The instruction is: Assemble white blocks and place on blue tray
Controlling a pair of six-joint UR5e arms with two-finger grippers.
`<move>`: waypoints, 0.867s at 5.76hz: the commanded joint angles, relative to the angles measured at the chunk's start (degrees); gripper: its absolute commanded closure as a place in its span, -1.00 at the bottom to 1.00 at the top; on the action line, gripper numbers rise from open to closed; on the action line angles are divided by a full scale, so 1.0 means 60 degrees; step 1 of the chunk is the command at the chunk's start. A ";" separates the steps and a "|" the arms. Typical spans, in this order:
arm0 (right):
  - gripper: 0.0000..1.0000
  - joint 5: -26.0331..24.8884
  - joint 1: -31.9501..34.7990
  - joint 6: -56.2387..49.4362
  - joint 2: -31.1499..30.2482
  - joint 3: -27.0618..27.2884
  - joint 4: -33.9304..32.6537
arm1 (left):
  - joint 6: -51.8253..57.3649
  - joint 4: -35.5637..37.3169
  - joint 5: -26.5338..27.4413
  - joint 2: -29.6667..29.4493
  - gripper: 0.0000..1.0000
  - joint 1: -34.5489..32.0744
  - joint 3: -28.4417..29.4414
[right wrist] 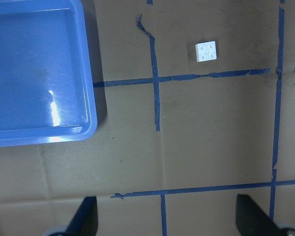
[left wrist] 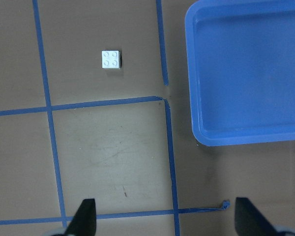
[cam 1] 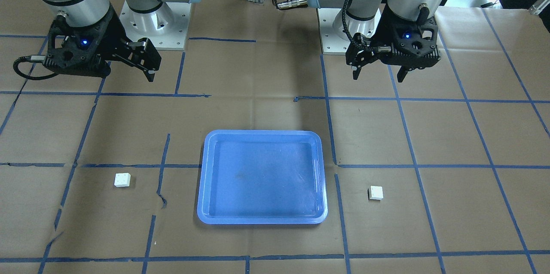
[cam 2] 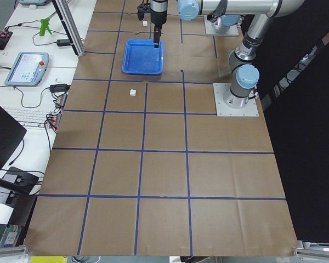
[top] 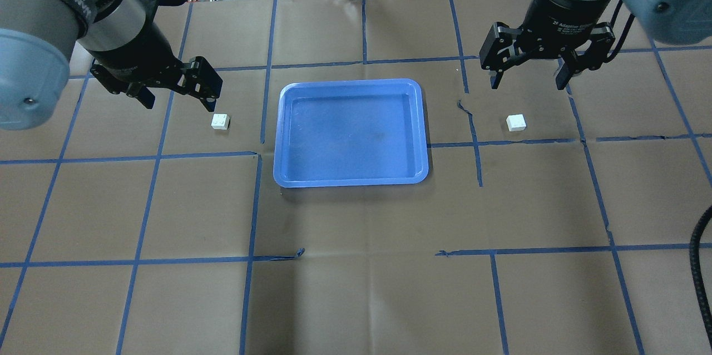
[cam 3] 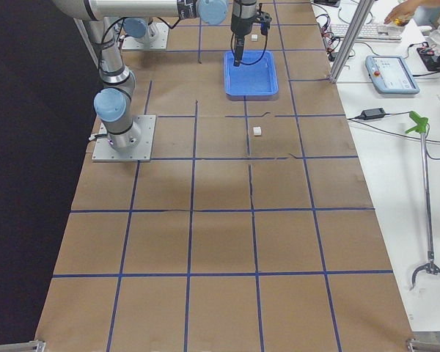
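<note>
White blocks (top: 221,121) (top: 515,122) flank the blue tray (top: 350,181) (both grippers (top: 179,101) (top: 525,84) spread).

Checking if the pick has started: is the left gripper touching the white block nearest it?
Apart. In the left wrist view, bare paper separates the white block from the open left gripper.

Glossy plastic blue tray (top: 350,180); matt paper table cover (top: 356,288).

The tray (top: 350,82) sits at the middle of the table (top: 356,288), with one block (top: 220,121) on the table off its side toward the robot's left and the other block (top: 515,122) off its opposite side, both apart from it.
</note>
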 commanded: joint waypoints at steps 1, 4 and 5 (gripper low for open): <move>-1.00 0.0000 0.0000 0.0000 0.0000 -0.0001 -0.0002 | 0.0000 0.0000 0.0016 0.0009 -0.99 -0.0006 0.0001; -1.00 0.0000 0.0029 0.0000 0.0000 -0.0001 -0.0017 | 0.0116 -0.0014 -0.0028 -0.0021 -0.99 0.0023 0.0000; -1.00 0.0000 0.0015 0.0000 0.0000 -0.0001 -0.0017 | 0.0161 -0.0087 -0.0028 0.0008 -0.99 0.0067 0.0001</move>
